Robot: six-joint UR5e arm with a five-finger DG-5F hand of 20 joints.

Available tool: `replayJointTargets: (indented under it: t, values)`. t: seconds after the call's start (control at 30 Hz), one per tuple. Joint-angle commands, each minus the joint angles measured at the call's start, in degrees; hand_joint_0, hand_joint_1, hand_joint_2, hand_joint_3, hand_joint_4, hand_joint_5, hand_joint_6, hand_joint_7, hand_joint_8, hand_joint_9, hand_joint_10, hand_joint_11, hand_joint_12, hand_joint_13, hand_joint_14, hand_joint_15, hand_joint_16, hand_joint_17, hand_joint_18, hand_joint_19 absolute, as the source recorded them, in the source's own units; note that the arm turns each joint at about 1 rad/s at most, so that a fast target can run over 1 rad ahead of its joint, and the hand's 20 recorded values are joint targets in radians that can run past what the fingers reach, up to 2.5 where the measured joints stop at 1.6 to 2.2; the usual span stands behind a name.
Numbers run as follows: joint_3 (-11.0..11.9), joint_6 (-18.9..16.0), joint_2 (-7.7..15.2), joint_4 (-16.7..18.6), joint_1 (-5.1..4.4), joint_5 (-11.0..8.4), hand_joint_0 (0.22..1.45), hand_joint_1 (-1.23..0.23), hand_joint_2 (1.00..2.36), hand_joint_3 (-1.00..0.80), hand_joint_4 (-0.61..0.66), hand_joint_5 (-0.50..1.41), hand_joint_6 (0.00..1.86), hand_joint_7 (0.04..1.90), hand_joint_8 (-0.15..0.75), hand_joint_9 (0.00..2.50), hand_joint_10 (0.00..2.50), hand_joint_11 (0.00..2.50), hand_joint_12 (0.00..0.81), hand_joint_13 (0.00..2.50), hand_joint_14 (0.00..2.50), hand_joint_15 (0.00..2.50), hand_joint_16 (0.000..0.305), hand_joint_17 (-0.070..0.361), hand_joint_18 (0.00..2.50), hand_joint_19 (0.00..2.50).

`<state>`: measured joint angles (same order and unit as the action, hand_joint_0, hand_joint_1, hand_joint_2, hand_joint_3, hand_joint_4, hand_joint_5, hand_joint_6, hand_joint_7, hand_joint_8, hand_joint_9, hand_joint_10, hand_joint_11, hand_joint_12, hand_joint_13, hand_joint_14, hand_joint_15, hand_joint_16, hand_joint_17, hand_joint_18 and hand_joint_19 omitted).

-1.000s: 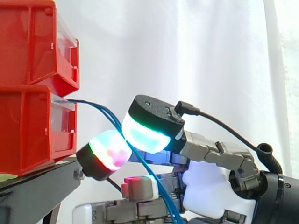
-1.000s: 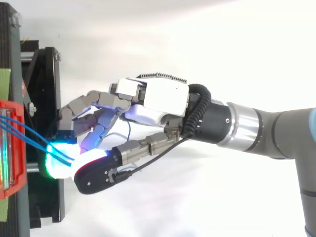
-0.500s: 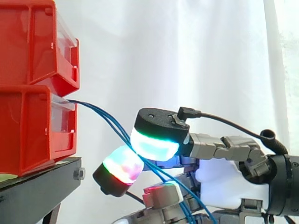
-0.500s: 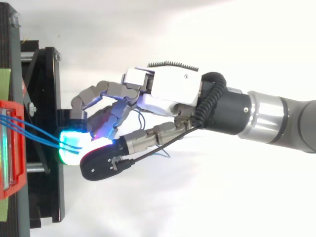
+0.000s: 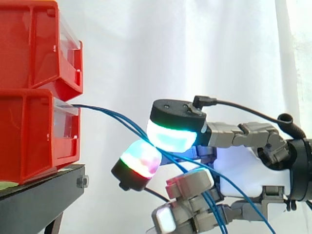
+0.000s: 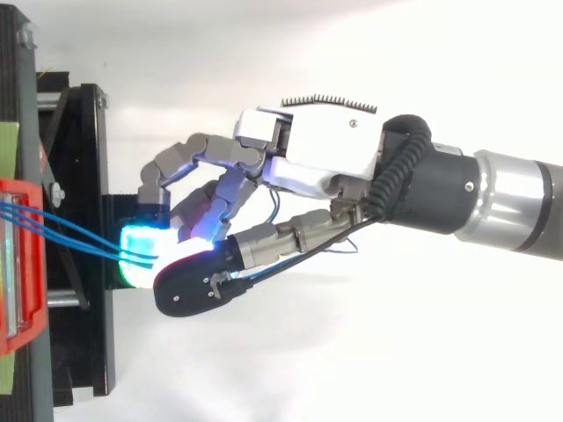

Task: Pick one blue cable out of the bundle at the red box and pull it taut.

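Thin blue cables [image 5: 108, 117] leave the front of the lower red box [image 5: 29, 131] and slope down to the right. My hand [image 5: 243, 165] reaches in from the right and pinches them between two glowing pads [image 5: 173, 137], one above and one below. Past the pinch the cables drop along the palm toward the bottom edge. In the top view the cables [image 6: 79, 231] span the gap from the red box [image 6: 18, 264] to my hand [image 6: 325, 158], which hovers just right of the stand. How many strands lie inside the pinch is unclear.
A second red bin [image 5: 34, 44] is stacked on the lower one. Both rest on a black stand [image 5: 39, 195] whose frame [image 6: 84, 176] lies under the fingertips in the top view. A white curtain hangs behind.
My hand has drawn back to the right, away from the red box, with the blue cables still pinched. The stretch of cable between box and pads has grown longer and flatter.
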<state>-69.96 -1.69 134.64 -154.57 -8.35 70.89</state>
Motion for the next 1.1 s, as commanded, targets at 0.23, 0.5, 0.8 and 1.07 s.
replayJointTargets:
  t: [0.23, 0.5, 0.8, 1.07]
  values:
    - [0.0, 0.3, -2.0, -4.1, 0.00, -0.14, 0.64, -0.79, 1.02, -0.05, 0.02, -0.17, 0.90, 0.99, 0.327, 1.26, 0.00, 1.52, 0.363, 1.05, 0.03, 0.80, 0.052, 0.118, 0.60, 0.34]
    - [0.0, -0.1, -2.2, -5.1, 0.00, -0.23, 0.64, -0.79, 1.02, -0.05, 0.01, -0.17, 0.90, 0.98, 0.336, 1.08, 0.00, 1.46, 0.360, 1.07, 0.02, 0.83, 0.052, 0.117, 0.61, 0.35]
    - [0.0, -0.1, -4.1, -8.7, -0.26, -0.40, 0.65, -0.81, 1.02, -0.07, 0.00, -0.18, 0.90, 0.97, 0.340, 0.92, 0.00, 1.41, 0.357, 1.00, 0.03, 0.82, 0.051, 0.114, 0.60, 0.38]
    - [0.0, -0.2, -4.4, -9.7, -0.35, -0.40, 0.66, -0.87, 1.02, -0.11, 0.03, -0.19, 0.90, 0.94, 0.344, 0.89, 0.00, 1.39, 0.354, 0.97, 0.03, 0.81, 0.051, 0.114, 0.60, 0.36]
